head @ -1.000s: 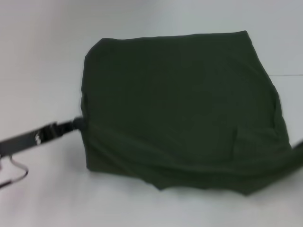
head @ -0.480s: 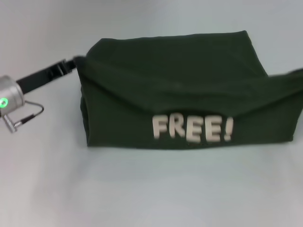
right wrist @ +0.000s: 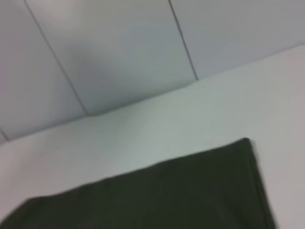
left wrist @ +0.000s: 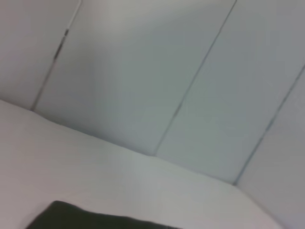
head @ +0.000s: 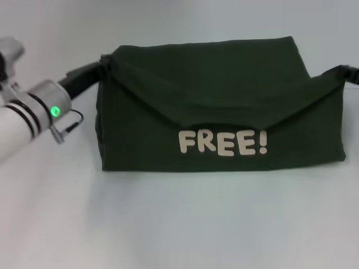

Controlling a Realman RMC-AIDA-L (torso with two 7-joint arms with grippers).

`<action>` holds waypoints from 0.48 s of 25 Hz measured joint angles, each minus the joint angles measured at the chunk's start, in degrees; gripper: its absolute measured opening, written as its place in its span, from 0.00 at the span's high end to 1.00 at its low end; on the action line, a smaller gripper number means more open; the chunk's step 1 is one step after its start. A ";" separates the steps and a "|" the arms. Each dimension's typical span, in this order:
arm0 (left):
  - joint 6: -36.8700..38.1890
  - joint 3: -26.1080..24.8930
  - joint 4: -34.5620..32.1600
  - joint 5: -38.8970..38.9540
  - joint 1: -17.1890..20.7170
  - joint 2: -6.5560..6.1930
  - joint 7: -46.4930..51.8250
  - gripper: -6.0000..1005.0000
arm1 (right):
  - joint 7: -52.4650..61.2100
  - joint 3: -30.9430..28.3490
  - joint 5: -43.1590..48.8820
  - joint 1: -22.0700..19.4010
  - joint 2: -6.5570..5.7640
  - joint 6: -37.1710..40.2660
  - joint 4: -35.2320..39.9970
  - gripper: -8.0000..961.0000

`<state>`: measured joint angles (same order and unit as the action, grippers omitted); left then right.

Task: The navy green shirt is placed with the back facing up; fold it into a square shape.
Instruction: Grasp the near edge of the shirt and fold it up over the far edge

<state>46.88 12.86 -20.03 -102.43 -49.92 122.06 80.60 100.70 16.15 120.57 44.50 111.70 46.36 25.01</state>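
The navy green shirt (head: pixel 219 106) is seen lying on the white table (head: pixel 179 224), folded into a wide block. A flap of fabric is draped over the shirt's top part, and its lower edge sags in a shallow V across the middle. Just under that edge, "FREE!" is printed in chunky cream capitals, so the helper-style "plain" look doesn't hold here; no other writing or label can be read.

The left gripper (head: pixel 104 64) is found at the shirt's far-left corner, where the flap's corner is bunched up against its dark tip. The cloth looks pinched there, though the fingers themselves can't really be made out. Behind it, the silver wrist with a lit green light (head: pixel 54 111) is seen, off to the shirt's left.

The right gripper (head: pixel 346 73) is only caught as a dark bit at the shirt's far-right corner, where the flap is pulled into a point. Whether its fingers are clamped or spread can't be told.

In both wrist views only a dark slice of shirt, the table and a panelled wall (right wrist: pixel 119 52) behind the shirt are shown.
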 joint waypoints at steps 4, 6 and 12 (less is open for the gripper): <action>-4.79 -0.16 2.81 6.14 -0.27 2.02 -11.19 0.97 | -4.72 0.29 -0.36 1.54 1.45 -6.91 -3.26 0.95; -6.12 -0.19 5.66 9.65 -0.48 1.98 -16.81 0.97 | -7.43 0.37 -1.06 2.08 2.52 -9.65 -4.05 0.95; -7.62 -0.13 7.73 12.70 -0.83 1.97 -22.34 0.97 | -11.06 0.78 -2.14 2.89 4.08 -13.21 -4.74 0.94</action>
<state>39.26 12.73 -12.29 -89.73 -50.74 124.02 58.26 89.65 16.93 118.43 47.39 115.78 33.15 20.27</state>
